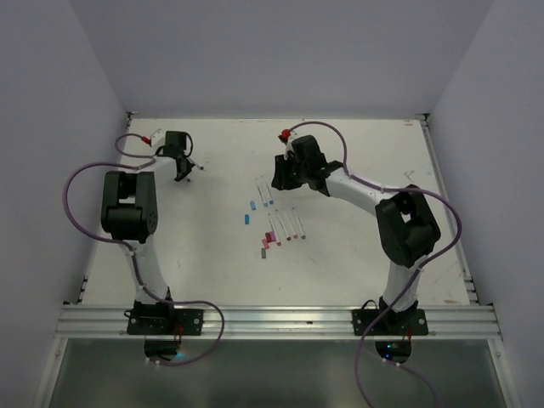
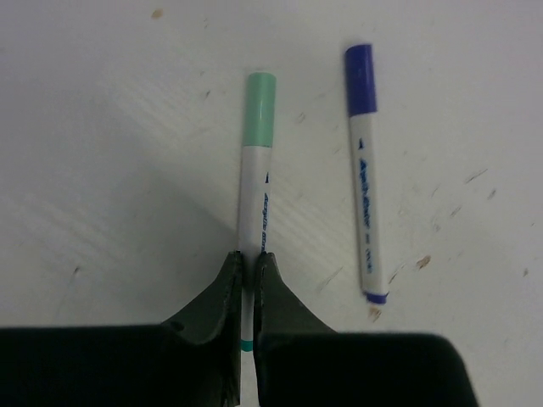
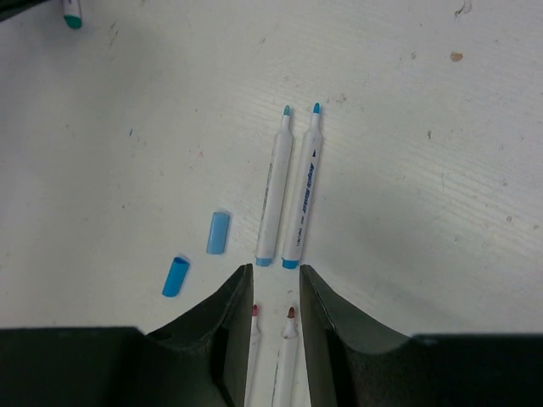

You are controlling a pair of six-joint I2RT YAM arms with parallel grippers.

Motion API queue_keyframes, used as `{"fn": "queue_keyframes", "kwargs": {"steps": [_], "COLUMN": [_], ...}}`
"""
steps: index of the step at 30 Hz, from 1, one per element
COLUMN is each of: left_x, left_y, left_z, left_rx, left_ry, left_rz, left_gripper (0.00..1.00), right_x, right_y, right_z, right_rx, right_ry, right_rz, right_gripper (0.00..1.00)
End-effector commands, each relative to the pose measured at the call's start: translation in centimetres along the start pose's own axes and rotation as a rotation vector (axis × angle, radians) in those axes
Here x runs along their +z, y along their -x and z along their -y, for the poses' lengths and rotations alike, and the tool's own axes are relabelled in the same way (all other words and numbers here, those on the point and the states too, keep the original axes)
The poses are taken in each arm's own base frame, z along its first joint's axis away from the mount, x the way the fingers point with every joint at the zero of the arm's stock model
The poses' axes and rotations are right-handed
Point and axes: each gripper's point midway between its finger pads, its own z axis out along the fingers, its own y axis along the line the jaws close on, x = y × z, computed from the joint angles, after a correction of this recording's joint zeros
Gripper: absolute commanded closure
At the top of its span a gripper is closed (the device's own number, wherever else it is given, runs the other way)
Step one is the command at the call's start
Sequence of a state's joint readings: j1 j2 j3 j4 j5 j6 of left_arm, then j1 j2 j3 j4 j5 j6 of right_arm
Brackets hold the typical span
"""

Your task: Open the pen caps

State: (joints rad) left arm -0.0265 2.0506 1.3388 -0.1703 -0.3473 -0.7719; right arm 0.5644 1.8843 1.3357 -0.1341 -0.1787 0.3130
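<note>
In the left wrist view my left gripper (image 2: 247, 259) is shut on the white barrel of a pen (image 2: 255, 195) lying on the table, its mint-green pen cap (image 2: 260, 108) still on at the far end. Beside it lies a second pen (image 2: 366, 212) with a dark blue cap (image 2: 360, 80). My right gripper (image 3: 276, 280) hovers open over two uncapped pink-tipped pens (image 3: 288, 339). Just beyond its fingertips lie two uncapped cyan-tipped pens (image 3: 288, 191). Two loose blue pen caps (image 3: 218, 232) (image 3: 176, 276) rest to their left.
From above, the pens and caps cluster mid-table: blue caps (image 1: 253, 205), pink caps (image 1: 270, 236), a row of uncapped pens (image 1: 287, 225). The left gripper (image 1: 181, 170) works near the back left, the right gripper (image 1: 285, 178) near the centre. White walls ring the table (image 1: 382, 272).
</note>
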Motion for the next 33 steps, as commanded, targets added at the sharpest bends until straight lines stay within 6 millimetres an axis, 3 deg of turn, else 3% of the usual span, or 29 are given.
{"fn": "queue_keyframes", "kwargs": {"steps": [1, 4, 7, 10, 11, 13, 14, 16, 17, 18, 19, 20, 21, 22, 27, 33], "left_x": [-3.0, -5.1, -9.0, -12.5, -14.4, -16.7, -19.4, -21.1, -23.2, -24.2, -24.6, -26.2, -27.0, -28.2, -30.5, -30.7], "left_y": [-1.3, -0.5, 0.5, 0.3, -0.1, -2.4, -2.7, -5.3, -5.4, -6.5, -8.0, -8.2, -10.0, -10.0, -12.9, -12.9], "left_z": [-4.0, -3.7, -3.0, -0.1, 2.6, 3.4, 5.6, 5.8, 6.9, 7.3, 6.9, 7.5, 7.5, 7.7, 7.6, 7.5], "left_rx": [-0.013, -0.043, -0.04, -0.011, 0.012, 0.044, 0.067, 0.055, 0.078, 0.066, 0.066, 0.083, 0.081, 0.089, 0.105, 0.095], "left_ry": [0.064, 0.0, -0.126, -0.353, -0.533, -0.699, -0.891, -1.008, -1.139, -1.185, -1.212, -1.298, -1.324, -1.376, -1.429, -1.424], "left_rz": [-0.009, 0.032, 0.063, 0.064, 0.041, -0.003, -0.002, -0.063, -0.051, -0.086, -0.12, -0.1, -0.148, -0.125, -0.179, -0.182], "left_gripper": [1.0, 1.0, 1.0, 1.0, 1.0, 1.0, 1.0, 1.0, 1.0, 1.0, 1.0, 1.0, 1.0, 1.0, 1.0, 1.0], "right_x": [-2.2, -2.7, -3.3, -3.7, -3.9, -4.1, -4.3, -4.5, -4.1, -4.4, -4.2, -4.3, -4.3, -4.3, -4.2, -4.0], "right_y": [2.4, 2.2, 1.7, 1.1, 1.0, 0.7, 0.8, 1.1, 0.8, 1.6, 1.4, 1.6, 2.5, 2.4, 3.5, 3.1], "right_z": [-1.3, -1.4, -1.7, -2.3, -2.7, -3.9, -4.6, -6.8, -7.4, -8.7, -9.0, -9.7, -10.4, -10.5, -11.4, -11.8], "right_rx": [-0.009, 0.0, 0.013, 0.03, 0.046, 0.066, 0.1, 0.118, 0.166, 0.167, 0.191, 0.249, 0.253, 0.274, 0.335, 0.353], "right_ry": [0.035, 0.04, 0.049, 0.074, 0.094, 0.163, 0.198, 0.329, 0.37, 0.452, 0.48, 0.52, 0.569, 0.586, 0.652, 0.66], "right_rz": [0.076, 0.073, 0.068, 0.055, 0.052, 0.051, 0.058, 0.072, 0.059, 0.083, 0.081, 0.079, 0.121, 0.124, 0.158, 0.162], "right_gripper": [0.68, 0.68, 0.68, 0.68, 0.68, 0.68, 0.68, 0.68, 0.67, 0.67, 0.67, 0.67, 0.67, 0.67, 0.66, 0.65]}}
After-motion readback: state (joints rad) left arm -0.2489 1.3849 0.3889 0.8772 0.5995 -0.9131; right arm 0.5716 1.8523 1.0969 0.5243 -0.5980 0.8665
